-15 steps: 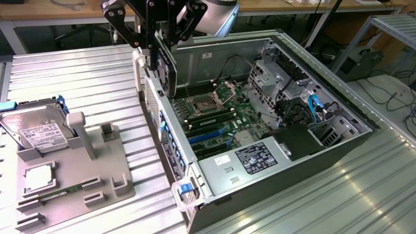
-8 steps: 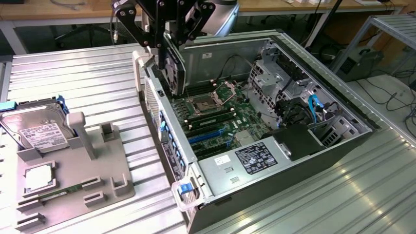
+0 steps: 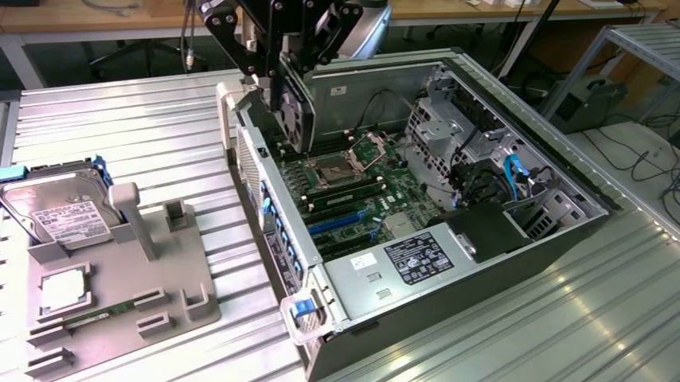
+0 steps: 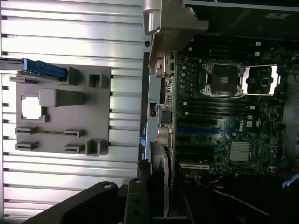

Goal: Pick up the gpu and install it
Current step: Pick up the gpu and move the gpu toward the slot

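The gripper (image 3: 285,68) hangs over the open PC case (image 3: 552,215), which lies on its side on the ribbed metal table (image 3: 138,119). Its jaws are clamped tight on the gpu (image 3: 298,107), gripping the card's top edge. The card is upright on edge, fan face turned toward the exterior view's left. It sits at the rear-wall side of the case, above the mobo (image 3: 367,195) and just beside the open CPU socket (image 3: 334,169). Its lower edge is well above the board, not touching it.

From the wrist cam the gpu (image 4: 161,179) shows edge-on, running alongside the case's rear wall. The blue slots (image 4: 198,130) are on the board beside it.

Off to the exterior view's left, well apart from the case, is a grey fixture tray (image 3: 175,298). A silver hard drive (image 3: 59,211) w/ white label leans in the tray's back holder. A square CPU chip (image 3: 64,290) lies flat in a pocket, and a slim green RAM stick (image 3: 101,314) lies in a slot nearer the front.

Inside the case, blue cables (image 3: 513,171) run by the drive bays. A labelled PSU (image 3: 409,259) fills the near corner.
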